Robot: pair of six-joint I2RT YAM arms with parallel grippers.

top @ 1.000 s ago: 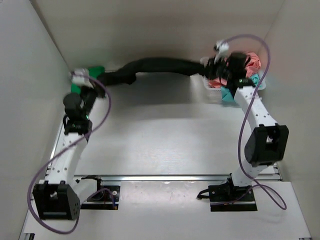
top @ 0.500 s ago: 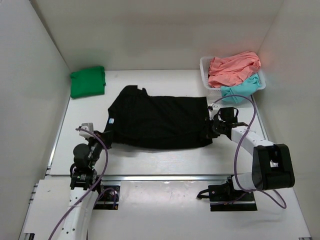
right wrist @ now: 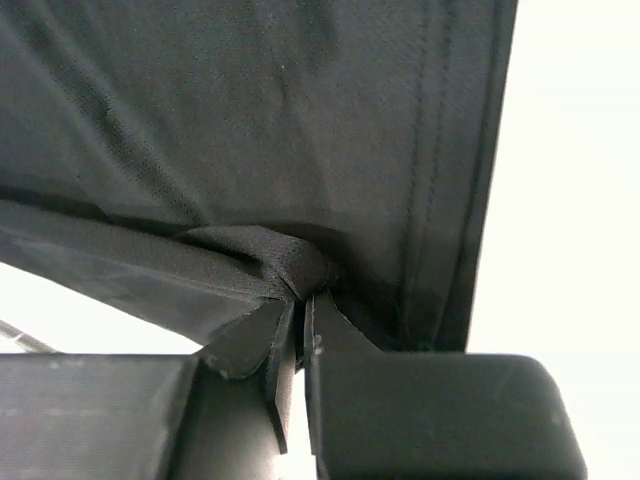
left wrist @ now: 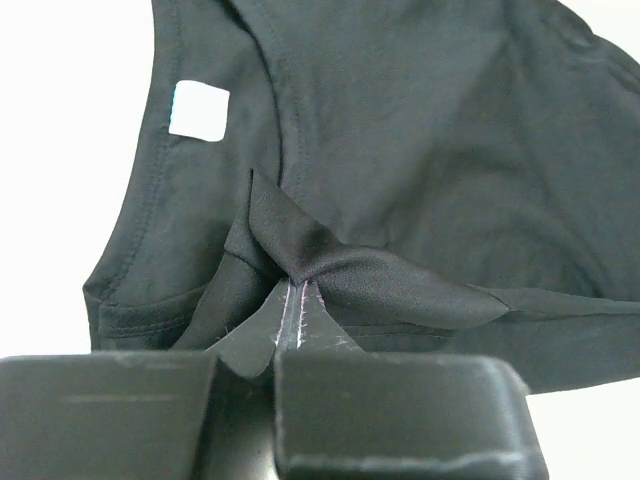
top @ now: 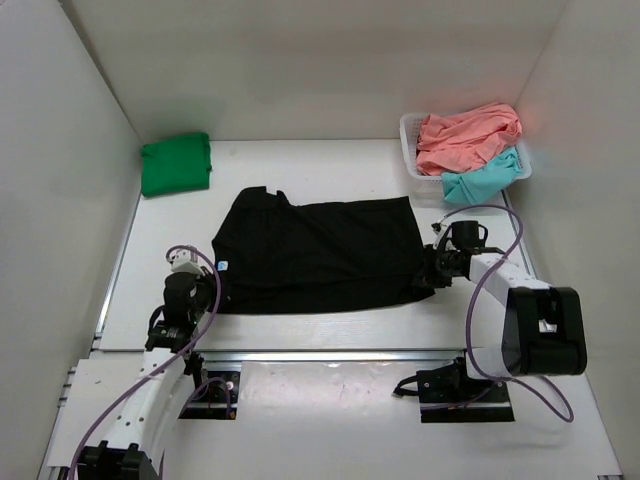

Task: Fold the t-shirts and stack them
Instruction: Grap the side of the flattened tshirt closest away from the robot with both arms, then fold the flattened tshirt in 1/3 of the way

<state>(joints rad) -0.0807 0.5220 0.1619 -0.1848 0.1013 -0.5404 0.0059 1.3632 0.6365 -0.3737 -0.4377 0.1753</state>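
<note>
Evidently to hold it taut for folding, the left gripper and right gripper each pinch an edge of the black t-shirt spread mid-frame on the worktop.

A white plastic basket is sitting at the far right corner of the white table, its right end lying close to the right wall (whether the two are touching cannot be told). A pale back wall and a left wall are closing in the other sides. A metal rail is running along the table's near edge, bordering a white board in front.
</note>
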